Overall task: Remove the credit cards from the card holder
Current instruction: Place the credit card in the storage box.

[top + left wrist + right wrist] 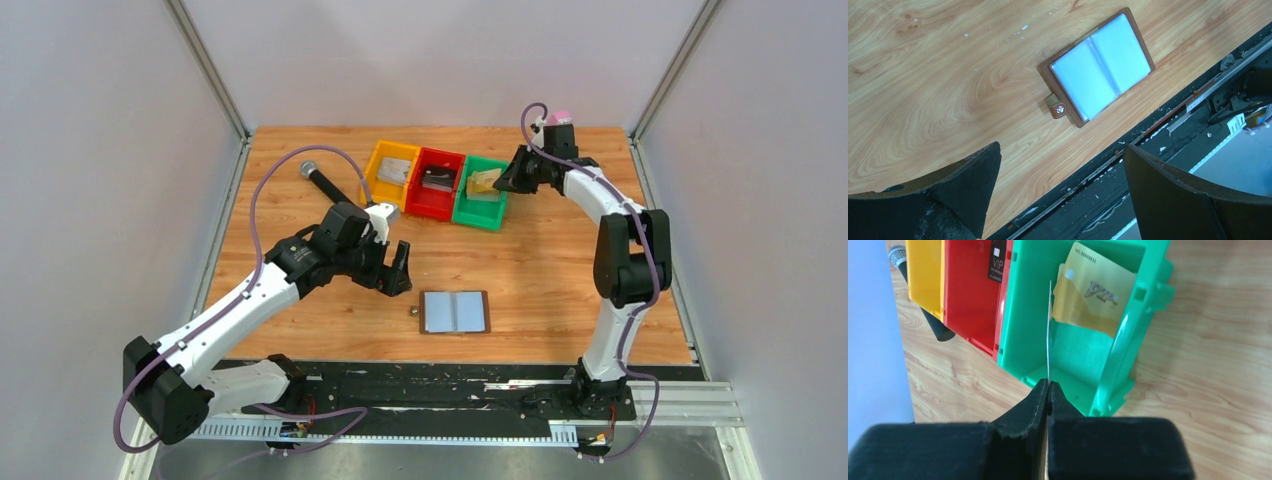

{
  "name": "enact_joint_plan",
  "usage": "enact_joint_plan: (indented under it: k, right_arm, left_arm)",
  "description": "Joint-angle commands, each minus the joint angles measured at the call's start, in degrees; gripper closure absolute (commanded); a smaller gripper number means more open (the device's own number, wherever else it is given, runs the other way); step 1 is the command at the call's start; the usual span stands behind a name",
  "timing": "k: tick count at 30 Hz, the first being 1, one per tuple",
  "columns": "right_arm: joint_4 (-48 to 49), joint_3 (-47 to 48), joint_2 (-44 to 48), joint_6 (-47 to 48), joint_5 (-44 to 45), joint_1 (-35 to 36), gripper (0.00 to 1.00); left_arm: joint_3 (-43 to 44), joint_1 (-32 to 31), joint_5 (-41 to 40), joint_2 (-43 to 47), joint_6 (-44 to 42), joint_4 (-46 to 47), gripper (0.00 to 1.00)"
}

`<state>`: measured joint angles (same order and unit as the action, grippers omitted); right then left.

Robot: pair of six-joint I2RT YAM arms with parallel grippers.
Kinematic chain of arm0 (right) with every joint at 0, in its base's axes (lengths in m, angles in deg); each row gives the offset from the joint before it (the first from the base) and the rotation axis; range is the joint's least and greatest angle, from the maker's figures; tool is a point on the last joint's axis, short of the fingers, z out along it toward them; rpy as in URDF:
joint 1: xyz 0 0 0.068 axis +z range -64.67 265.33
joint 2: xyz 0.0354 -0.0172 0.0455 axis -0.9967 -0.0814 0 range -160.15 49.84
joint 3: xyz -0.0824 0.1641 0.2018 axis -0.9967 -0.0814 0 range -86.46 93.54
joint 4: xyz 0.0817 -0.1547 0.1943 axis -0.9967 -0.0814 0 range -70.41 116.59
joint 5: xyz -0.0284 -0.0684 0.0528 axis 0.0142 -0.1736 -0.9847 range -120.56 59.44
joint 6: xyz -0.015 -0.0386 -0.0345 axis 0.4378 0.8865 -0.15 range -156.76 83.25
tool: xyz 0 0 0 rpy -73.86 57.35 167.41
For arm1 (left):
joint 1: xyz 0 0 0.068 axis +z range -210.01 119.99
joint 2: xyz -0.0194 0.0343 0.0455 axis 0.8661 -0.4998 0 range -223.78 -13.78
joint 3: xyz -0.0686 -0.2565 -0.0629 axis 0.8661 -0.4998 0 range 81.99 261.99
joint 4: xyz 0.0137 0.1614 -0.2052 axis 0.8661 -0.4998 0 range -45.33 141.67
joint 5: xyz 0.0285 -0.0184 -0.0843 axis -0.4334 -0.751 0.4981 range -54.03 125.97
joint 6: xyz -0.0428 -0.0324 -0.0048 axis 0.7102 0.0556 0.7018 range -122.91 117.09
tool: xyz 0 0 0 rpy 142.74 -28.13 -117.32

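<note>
The card holder (455, 311) lies open and flat near the table's front edge, brown-rimmed with two light-blue panels; it also shows in the left wrist view (1096, 67). No card shows on its panels. My left gripper (395, 272) is open and empty, up and to the left of the holder; its jaws stand wide apart (1060, 150). My right gripper (503, 178) is shut on a thin card (1049, 330), seen edge-on, over the green bin (1023, 325). A gold VIP card (1095, 295) leans inside that bin.
Three bins stand in a row at the back: yellow (383, 153), red (431, 207), green (481, 215). The red bin holds a black VIP card (996, 260). A black microphone-like rod (325, 180) lies left of the yellow bin. Black rail runs along the front edge (1148, 165).
</note>
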<state>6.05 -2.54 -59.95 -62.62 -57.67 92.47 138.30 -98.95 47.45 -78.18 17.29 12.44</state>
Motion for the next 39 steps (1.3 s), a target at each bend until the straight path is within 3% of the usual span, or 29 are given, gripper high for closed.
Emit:
enact_joint_plan:
  k: [1, 11, 24, 35, 39]
  right_arm:
    - [-1.0, 6.5, -4.2, 0.1, -2.4, -0.3, 1.00]
    - [-1.0, 12.2, -11.1, -1.7, -2.6, -0.9, 0.97]
    - [-3.0, 14.3, -11.6, -1.4, 0.4, -1.9, 0.78]
    - [-5.9, 14.9, -6.6, -0.5, 3.9, -1.8, 0.76]
    - [-5.9, 12.4, -4.2, -0.1, 6.6, -0.6, 0.82]
  left_arm:
    - [2.2, -0.1, -0.5, 1.5, -1.7, -0.6, 0.00]
    - [2.6, -0.1, -0.9, 1.6, -2.1, -1.3, 0.00]
    - [2.5, -0.1, -1.4, 1.7, -2.2, -1.6, 0.00]
    - [2.3, -0.1, -2.0, 2.1, -1.9, -1.7, 0.00]
    - [2.2, -0.1, -2.6, 2.7, -1.7, -1.8, 0.00]
